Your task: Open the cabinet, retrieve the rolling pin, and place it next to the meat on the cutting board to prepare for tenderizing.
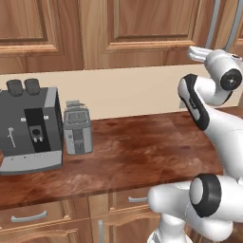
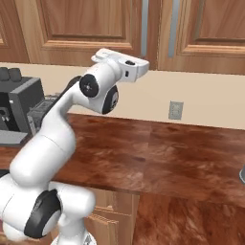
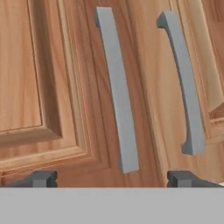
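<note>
The white arm is raised up off the counter, its hand lifted toward the cabinet (image 2: 86, 28) row, and in the hand view the gripper (image 3: 111, 178) has its 2 dark fingertips (image 3: 41, 178) spread wide apart with nothing between them, so it is released and empty. Straight ahead of it are 2 long curved grey bar handles: the left handle (image 3: 117, 89) runs down the middle of the view, between the 2 tips, and the right handle (image 3: 183, 83) sits just beside it on the neighbouring door, near the right tip. The gripper is close to the doors but apart from both handles, no contact. Both doors are shut, raised panels flush, a thin seam between them. From the right base view the same pair of handles (image 2: 144, 28) hangs above the hand (image 2: 122, 64), which pokes up past the cream backsplash to the lower edge of the cabinets. A wall outlet (image 2: 175, 110) sits on the backsplash to the right. Down on the dark wooden countertop (image 1: 142, 147), well to the left of the arm, stand a dark grey coffee machine (image 1: 31, 128) and, just beside it, a smaller grey toaster (image 1: 77, 129). Below the counter edge are low drawers with short grey handles (image 1: 29, 218).
</note>
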You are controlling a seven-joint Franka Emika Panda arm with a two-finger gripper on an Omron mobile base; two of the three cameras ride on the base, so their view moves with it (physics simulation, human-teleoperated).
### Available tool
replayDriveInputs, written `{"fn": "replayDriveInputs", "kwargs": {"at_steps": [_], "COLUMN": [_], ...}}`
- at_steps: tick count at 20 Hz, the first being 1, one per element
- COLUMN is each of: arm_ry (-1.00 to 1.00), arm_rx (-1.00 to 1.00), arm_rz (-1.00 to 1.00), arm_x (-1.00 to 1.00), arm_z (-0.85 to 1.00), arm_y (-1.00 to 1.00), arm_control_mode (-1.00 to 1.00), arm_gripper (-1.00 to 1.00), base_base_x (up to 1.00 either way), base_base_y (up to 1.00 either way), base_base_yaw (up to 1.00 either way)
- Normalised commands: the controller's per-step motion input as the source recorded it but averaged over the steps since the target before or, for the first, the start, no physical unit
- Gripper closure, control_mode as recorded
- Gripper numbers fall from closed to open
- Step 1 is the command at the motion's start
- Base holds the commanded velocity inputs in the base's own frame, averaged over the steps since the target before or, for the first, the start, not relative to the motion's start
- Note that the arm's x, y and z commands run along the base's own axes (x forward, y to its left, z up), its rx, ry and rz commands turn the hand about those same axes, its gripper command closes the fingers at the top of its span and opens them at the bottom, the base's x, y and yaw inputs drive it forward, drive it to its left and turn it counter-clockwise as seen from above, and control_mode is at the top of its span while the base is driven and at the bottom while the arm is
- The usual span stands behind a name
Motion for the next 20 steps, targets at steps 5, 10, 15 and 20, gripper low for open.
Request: {"fn": "replayDriveInputs", "kwargs": {"at_steps": [5, 10, 15, 20], "arm_ry": [-0.18, -0.19, -0.1, -0.02], "arm_rx": [0.0, -0.04, -0.1, -0.11], "arm_rz": [0.22, 0.13, 0.03, -0.03], "arm_x": [0.05, 0.0, -0.02, -0.01], "arm_z": [0.04, 0.22, 0.36, 0.3], "arm_y": [-0.02, -0.06, -0.04, -0.09], "arm_control_mode": [-1.0, -1.0, -1.0, -1.0], "arm_gripper": [-1.0, -1.0, -1.0, -1.0], "base_base_x": [0.0, 0.0, 0.0, 0.0], "base_base_y": [0.0, 0.0, 0.0, 0.0], "base_base_yaw": [0.0, 0.0, 0.0, 0.0]}}
